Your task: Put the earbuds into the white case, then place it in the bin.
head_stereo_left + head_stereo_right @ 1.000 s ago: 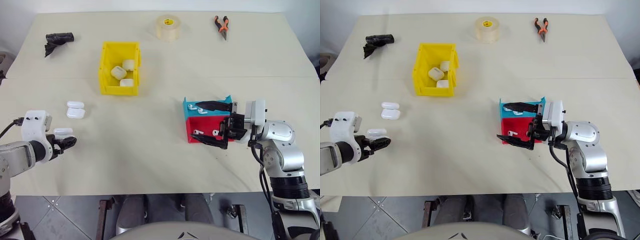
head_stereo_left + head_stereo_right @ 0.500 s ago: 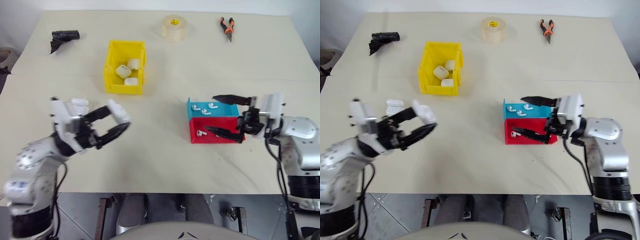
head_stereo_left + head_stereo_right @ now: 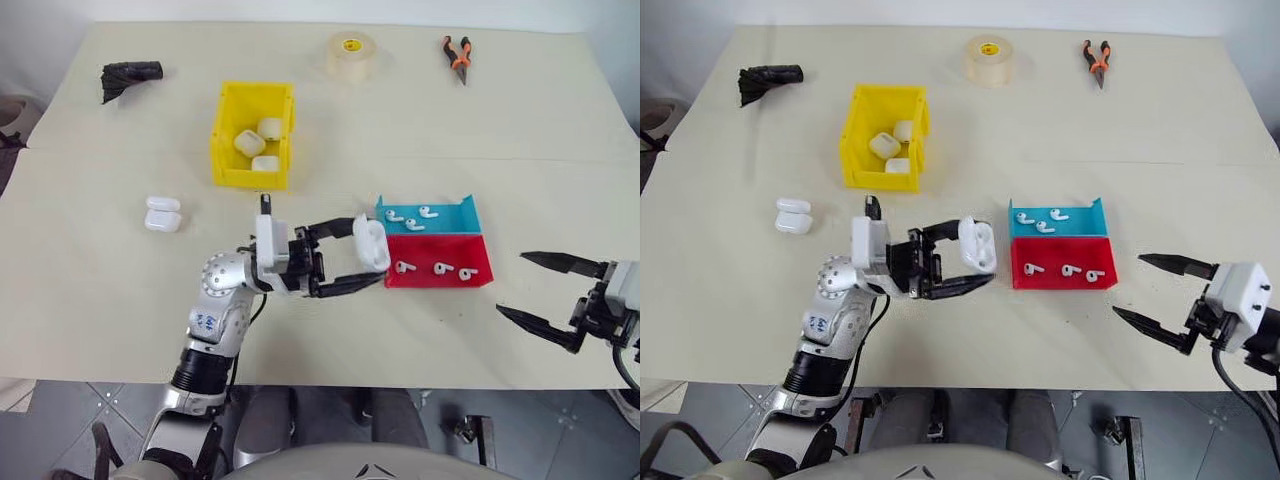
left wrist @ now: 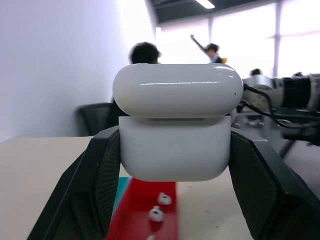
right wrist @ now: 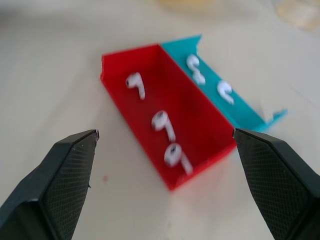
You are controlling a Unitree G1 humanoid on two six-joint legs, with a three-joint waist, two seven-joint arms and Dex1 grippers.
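Note:
My left gripper (image 3: 368, 251) is shut on the white case (image 3: 370, 244), held above the table just left of the trays. In the left wrist view the case (image 4: 175, 125) sits clamped between both fingers (image 4: 100, 190), lid on top. Three earbuds (image 3: 441, 268) lie in the red tray (image 3: 440, 280), and three more earbuds (image 3: 411, 220) lie in the teal tray (image 3: 455, 214) behind it. My right gripper (image 3: 512, 284) stands open and empty, right of the trays near the table's front edge. The yellow bin (image 3: 250, 180) at the middle left holds three white cases.
One more white case lies on the table left of my left arm. At the back are a tape roll (image 3: 351, 54), orange-handled pliers (image 3: 458, 55) and a black object (image 3: 128, 75). People and chairs show in the background of the left wrist view.
My left arm has swung right with the case, from the table's left side to beside the trays. My right gripper has drawn back from the trays to the right, still open.

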